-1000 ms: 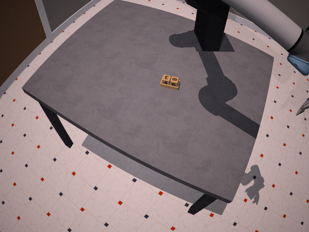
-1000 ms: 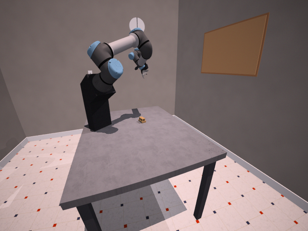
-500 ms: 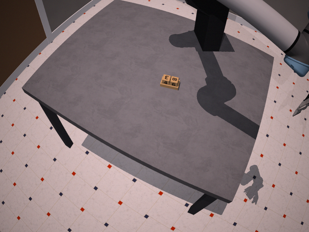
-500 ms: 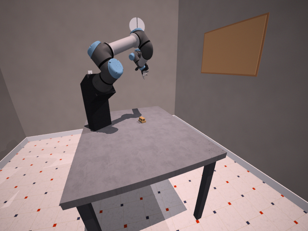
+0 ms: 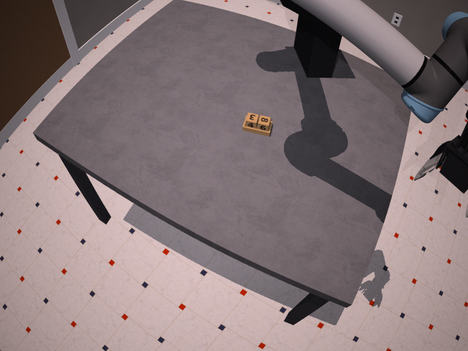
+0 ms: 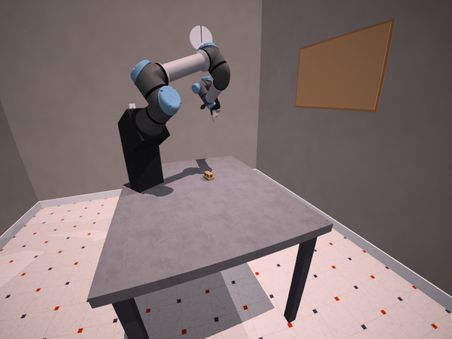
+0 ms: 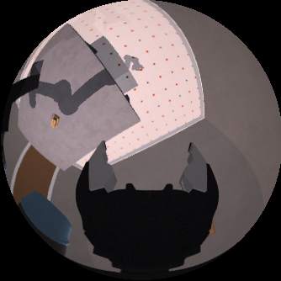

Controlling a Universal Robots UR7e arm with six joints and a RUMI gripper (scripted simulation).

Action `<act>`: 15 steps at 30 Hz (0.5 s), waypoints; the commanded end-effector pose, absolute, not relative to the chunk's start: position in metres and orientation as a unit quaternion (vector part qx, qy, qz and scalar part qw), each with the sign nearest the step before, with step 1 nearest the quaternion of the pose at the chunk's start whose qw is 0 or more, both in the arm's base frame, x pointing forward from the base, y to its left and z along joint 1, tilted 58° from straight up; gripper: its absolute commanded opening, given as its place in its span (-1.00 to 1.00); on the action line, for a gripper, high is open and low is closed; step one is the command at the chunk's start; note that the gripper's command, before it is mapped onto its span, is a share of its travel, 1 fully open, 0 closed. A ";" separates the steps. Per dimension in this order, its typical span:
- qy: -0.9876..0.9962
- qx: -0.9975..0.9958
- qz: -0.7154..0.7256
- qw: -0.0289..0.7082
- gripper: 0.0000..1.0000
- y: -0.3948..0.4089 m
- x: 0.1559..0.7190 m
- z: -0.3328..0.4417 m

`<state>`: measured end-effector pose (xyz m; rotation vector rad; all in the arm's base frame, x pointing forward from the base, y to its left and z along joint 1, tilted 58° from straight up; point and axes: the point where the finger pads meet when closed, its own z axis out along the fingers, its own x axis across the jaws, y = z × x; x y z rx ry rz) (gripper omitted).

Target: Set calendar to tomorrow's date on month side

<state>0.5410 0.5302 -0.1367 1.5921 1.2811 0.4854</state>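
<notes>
Worktop: a grey slab [image 5: 211,181] [image 6: 219,218] [image 7: 84,80] with straight edges; one dark leg shows under each of two corners in the top view.
Calendar tray: a wooden tray [image 5: 256,131] [image 6: 208,178] [image 7: 55,125] on the worktop, well in from the edges, nearer the arm's black pedestal [image 5: 315,56] [image 6: 143,157] than the far corners.
Room around the tray: bare slab on all sides; the arm's shadow lies just beside it, not over it.
Tray's long axis: runs left to right in the top view, dipping slightly towards the right.
Cubes: two, side by side in the tray; the left cube [image 5: 251,120] has a 3 on top, turned over, and a 4 in front; the right cube [image 5: 263,122] has an 8 on top, lying sideways, and what reads as a 6 in front.
Month's name: cannot be made out.
Tool: fingers wide apart, nothing between them, raised beyond the worktop's edge [image 6: 214,115] [image 7: 146,166].

Fingers [image 5: 427,167] [image 6: 215,114] lower and nearer the table [image 5: 170,151] [image 6: 211,218] [image 7: 94,122] than a moment earlier.
</notes>
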 end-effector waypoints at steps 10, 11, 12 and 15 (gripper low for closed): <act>0.574 0.635 0.129 0.502 1.00 0.405 0.565 -0.119; 0.578 0.632 0.122 0.502 1.00 0.393 0.566 -0.117; 0.578 0.632 0.122 0.502 1.00 0.393 0.566 -0.117; 0.586 0.627 0.108 0.502 1.00 0.367 0.566 -0.113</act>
